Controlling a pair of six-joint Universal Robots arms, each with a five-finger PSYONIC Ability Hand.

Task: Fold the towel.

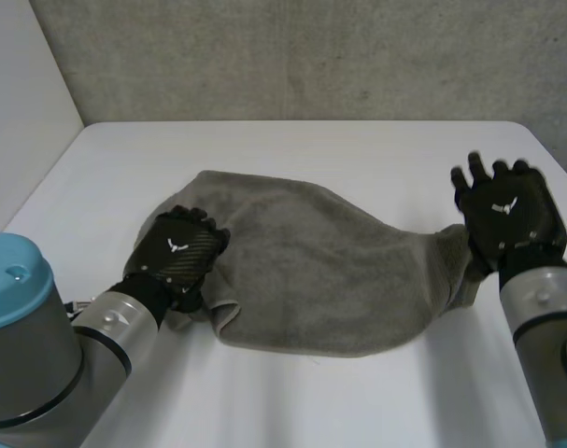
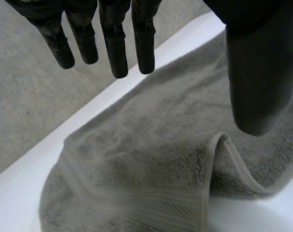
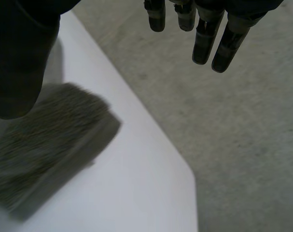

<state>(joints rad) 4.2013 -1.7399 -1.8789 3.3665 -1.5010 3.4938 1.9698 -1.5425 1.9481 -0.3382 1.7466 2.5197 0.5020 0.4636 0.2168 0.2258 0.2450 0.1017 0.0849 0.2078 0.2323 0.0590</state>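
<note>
A grey-green towel (image 1: 311, 271) lies rumpled across the middle of the white table (image 1: 311, 149). My left hand (image 1: 176, 250) hovers over the towel's left end, palm down. In the left wrist view its fingers (image 2: 117, 43) are straight and apart from the thumb, holding nothing. Under them the towel (image 2: 151, 159) shows a hemmed edge standing up in a loop. My right hand (image 1: 509, 219) is lifted above the towel's right end with its fingers spread. In the right wrist view its fingers (image 3: 204, 34) hang straight and empty, and the towel's end (image 3: 40, 145) lies on the table below the thumb.
A grey concrete wall (image 1: 311, 56) rises behind the table, and a white wall (image 1: 21, 93) stands at the left. Beyond my right hand the table's corner (image 3: 185, 179) ends at the grey wall (image 3: 243, 145). Bare table surrounds the towel.
</note>
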